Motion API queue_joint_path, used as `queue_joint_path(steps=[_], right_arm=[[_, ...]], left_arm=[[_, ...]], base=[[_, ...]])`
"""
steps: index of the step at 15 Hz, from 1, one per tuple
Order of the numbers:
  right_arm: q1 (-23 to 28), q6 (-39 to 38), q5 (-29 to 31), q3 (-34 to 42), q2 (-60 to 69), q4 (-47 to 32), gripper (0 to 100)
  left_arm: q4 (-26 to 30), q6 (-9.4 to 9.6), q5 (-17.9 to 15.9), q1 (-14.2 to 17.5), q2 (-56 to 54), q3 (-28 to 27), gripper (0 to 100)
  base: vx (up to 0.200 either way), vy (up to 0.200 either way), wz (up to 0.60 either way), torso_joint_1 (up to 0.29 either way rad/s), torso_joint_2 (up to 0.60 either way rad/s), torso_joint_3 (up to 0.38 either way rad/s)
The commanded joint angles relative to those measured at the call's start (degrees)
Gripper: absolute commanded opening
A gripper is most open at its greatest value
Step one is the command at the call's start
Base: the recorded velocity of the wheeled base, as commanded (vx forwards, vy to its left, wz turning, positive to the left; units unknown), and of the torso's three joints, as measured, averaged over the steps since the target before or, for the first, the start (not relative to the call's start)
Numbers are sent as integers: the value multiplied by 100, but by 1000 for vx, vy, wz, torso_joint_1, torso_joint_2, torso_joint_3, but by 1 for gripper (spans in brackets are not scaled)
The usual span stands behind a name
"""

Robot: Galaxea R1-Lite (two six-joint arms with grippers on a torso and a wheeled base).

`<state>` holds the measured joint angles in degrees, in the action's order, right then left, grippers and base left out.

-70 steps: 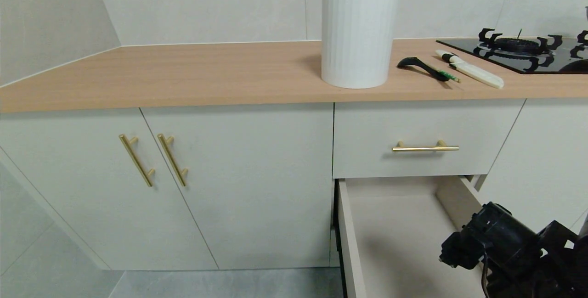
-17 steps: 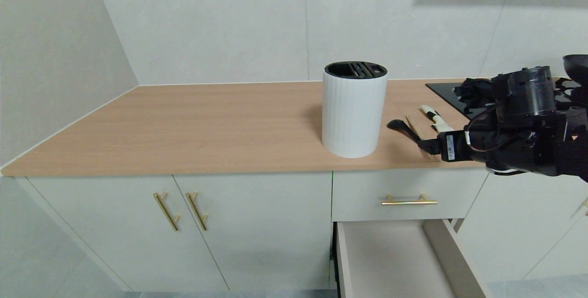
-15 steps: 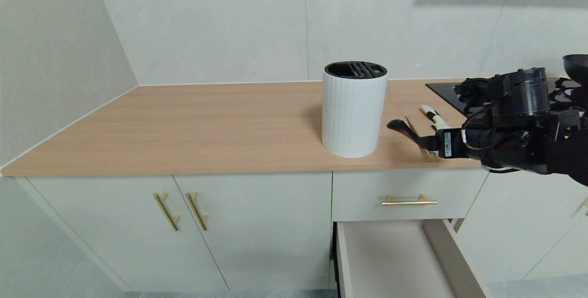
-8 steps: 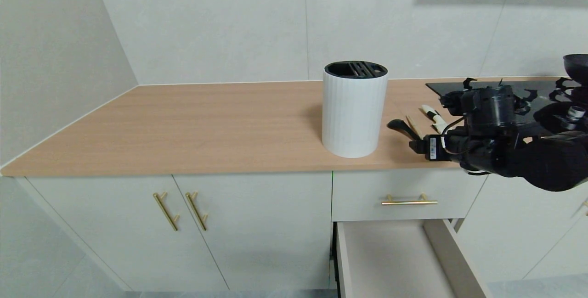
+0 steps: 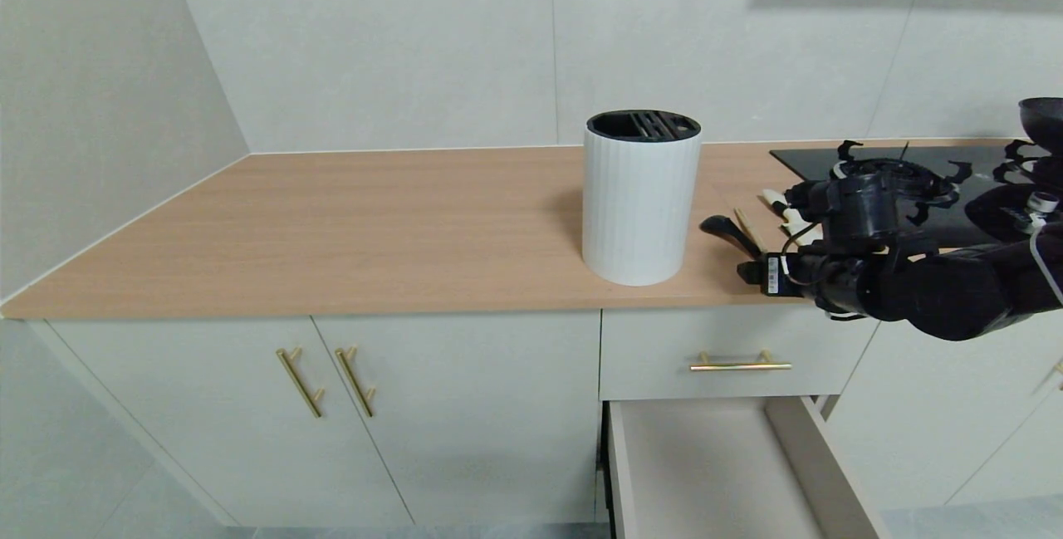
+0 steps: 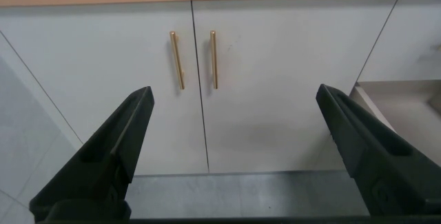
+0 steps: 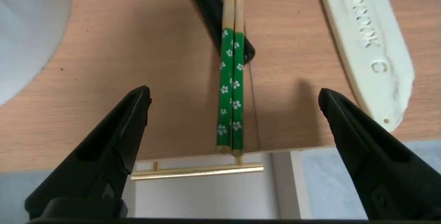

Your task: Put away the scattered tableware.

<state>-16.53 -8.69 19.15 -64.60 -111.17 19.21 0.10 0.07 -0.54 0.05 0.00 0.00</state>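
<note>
A pair of chopsticks (image 7: 231, 93) with green flowered ends lies on the wooden countertop (image 5: 374, 223), near its front edge. They rest against a black-handled utensil (image 7: 213, 10); a white sheathed knife (image 7: 365, 38) lies beside them. In the head view the black utensil (image 5: 721, 228), chopsticks (image 5: 747, 228) and knife (image 5: 783, 211) lie right of the white ribbed holder (image 5: 639, 198). My right gripper (image 7: 233, 96) is open, one finger on each side of the chopsticks' green ends, at the counter's front edge (image 5: 751, 268). My left gripper (image 6: 234, 93) is open, low, facing the cabinet doors.
A drawer (image 5: 623, 472) stands pulled open below the counter, under a shut drawer with a gold handle (image 5: 739, 366). A black hob (image 5: 905, 169) sits at the counter's right end. Two cabinet doors with gold handles (image 6: 195, 60) are shut.
The head camera has risen. My right arm has come up from beside the open drawer to the counter, then dropped lower and shifted left, closing on the chopsticks.
</note>
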Motion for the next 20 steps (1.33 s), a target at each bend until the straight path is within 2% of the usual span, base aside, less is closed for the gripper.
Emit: queue_joint_path(steps=[1,4,5,15,20], right_arm=[[1,-1,1,-9,-54,4,100],[1,-10,1,-35,-54,-5,100],[1,-10,1,-35,-54,-5,0],[9,-10,1,-9,86,-5,0],[-61,-19,1,501,1246,-58,0]], left_arm=[[-1,1,1,4,0,0,100],[-1,1,1,4,9,0,100],[-1,1,1,4,9,0,100],[-1,1,1,4,9,0,100],[-1,1,1,4,9,0,100]], base=[[0,0,0,0,0,0],[0,0,0,0,0,0],[0,0,0,0,0,0],[0,0,0,0,0,0],[0,0,0,0,0,0]])
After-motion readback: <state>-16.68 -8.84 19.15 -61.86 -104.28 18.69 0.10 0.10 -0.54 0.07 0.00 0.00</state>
